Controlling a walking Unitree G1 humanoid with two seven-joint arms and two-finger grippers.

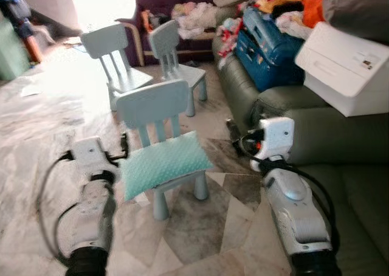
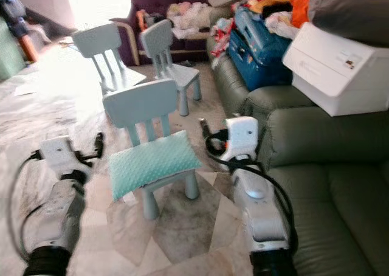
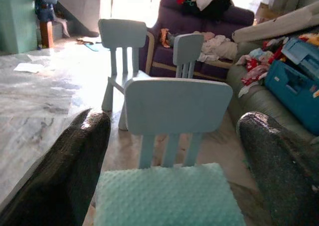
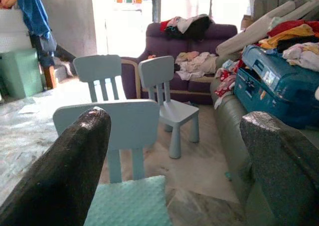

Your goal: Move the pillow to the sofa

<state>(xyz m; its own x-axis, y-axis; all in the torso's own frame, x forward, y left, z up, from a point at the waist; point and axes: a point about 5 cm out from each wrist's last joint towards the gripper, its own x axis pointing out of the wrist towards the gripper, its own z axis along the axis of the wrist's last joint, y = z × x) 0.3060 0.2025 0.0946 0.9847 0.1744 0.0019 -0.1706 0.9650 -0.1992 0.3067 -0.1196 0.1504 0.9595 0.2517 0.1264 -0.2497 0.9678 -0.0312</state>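
Note:
A mint-green dotted pillow lies on the seat of a small pale-blue child's chair in front of me. The grey-green sofa stands along my right side. My left gripper is open just left of the pillow's edge, at backrest height. In the left wrist view, its fingers are spread wide with the pillow between and ahead of them. My right gripper is open to the right of the chair, near the sofa's arm. The right wrist view shows its fingers apart and holding nothing.
Two more small blue chairs stand behind the first. On the sofa's far end are a blue case, clothes and a white box. A purple sofa with laundry lies at the back. The sofa seat cushion beside me is bare.

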